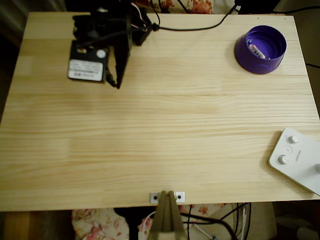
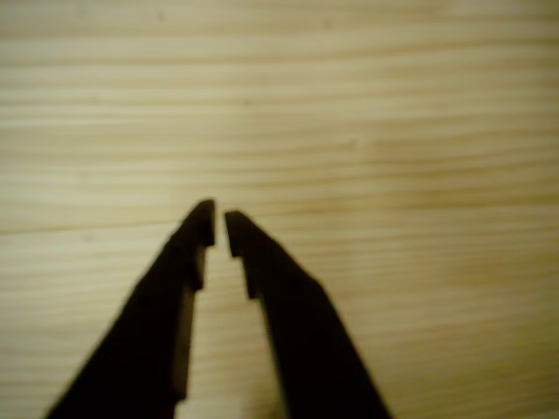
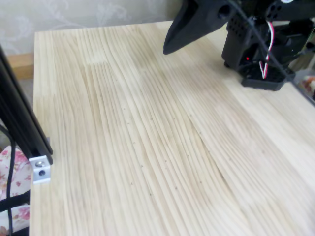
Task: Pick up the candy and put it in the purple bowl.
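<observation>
The fingers [image 2: 219, 229] are nearly together with only a thin slit between the tips, holding nothing, over bare wood near the far left corner of the surface [image 1: 160, 130] in the overhead view. The candy [image 1: 257, 51] already lies inside the purple bowl [image 1: 260, 49] at the far right corner. Little remains to spoil; a careless sweep could only nudge the bowl or snag the cable [image 1: 195, 27] along the far edge.

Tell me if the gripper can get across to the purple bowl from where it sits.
Probably yes. The gripper sits at the table's top left in the overhead view, the purple bowl at top right with the candy inside, and bare wood lies between. Whether the arm stretches that far cannot be told.
</observation>
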Motion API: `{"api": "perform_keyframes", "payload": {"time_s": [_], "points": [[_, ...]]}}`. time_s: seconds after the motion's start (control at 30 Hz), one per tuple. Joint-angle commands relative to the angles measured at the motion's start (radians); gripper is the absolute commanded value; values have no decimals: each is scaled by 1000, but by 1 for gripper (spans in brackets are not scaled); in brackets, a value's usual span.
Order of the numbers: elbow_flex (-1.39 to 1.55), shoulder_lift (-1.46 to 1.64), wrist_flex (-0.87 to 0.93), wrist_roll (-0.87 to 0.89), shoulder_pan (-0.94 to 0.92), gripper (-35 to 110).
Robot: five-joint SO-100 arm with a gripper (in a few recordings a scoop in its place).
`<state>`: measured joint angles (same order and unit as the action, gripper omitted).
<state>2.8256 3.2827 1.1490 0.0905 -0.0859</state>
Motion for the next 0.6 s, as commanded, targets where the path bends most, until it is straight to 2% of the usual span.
{"api": "perform_keyframes", "payload": {"time_s": [0.0, 0.27, 0.57], "points": [[14, 17, 20, -3, -40, -1], [143, 17, 9, -8, -81, -1], [147, 17, 6, 5, -98, -1]]}}
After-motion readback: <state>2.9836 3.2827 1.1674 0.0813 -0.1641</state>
